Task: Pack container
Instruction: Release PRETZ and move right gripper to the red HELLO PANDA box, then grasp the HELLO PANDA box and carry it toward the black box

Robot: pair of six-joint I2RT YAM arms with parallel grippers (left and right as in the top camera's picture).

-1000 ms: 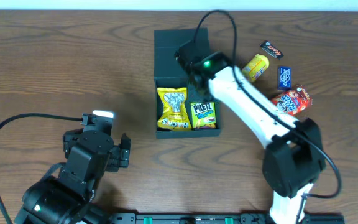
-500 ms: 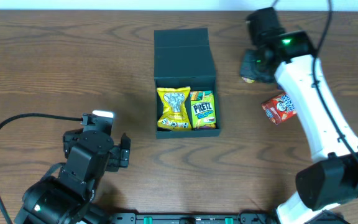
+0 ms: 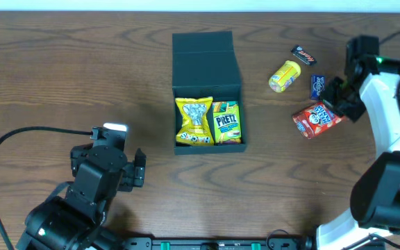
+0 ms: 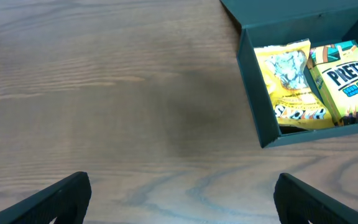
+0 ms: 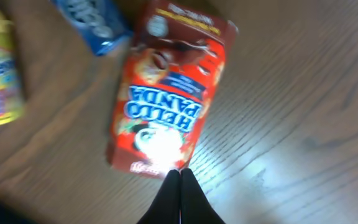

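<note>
The container (image 3: 207,69), a black square box with its lid folded back, sits mid-table. It holds a yellow snack packet (image 3: 193,120) and a green Pretz box (image 3: 226,122), both also in the left wrist view inside the container (image 4: 253,106). My right gripper (image 3: 334,101) hovers at the far right, shut with nothing between its fingers. In the right wrist view its tips (image 5: 180,174) meet just off the near end of a red Hello Panda box (image 5: 173,93). My left gripper (image 4: 182,183) is open and empty, high over bare wood to the container's front left.
Right of the container lie a yellow snack cup (image 3: 285,75), a small black bar (image 3: 303,53), a blue packet (image 3: 317,85) and the red Hello Panda box (image 3: 318,118). The left arm's base and cable take up the near left corner.
My right arm has swung from over the container out to the right and now hangs by the red box. The left arm has not moved.
</note>
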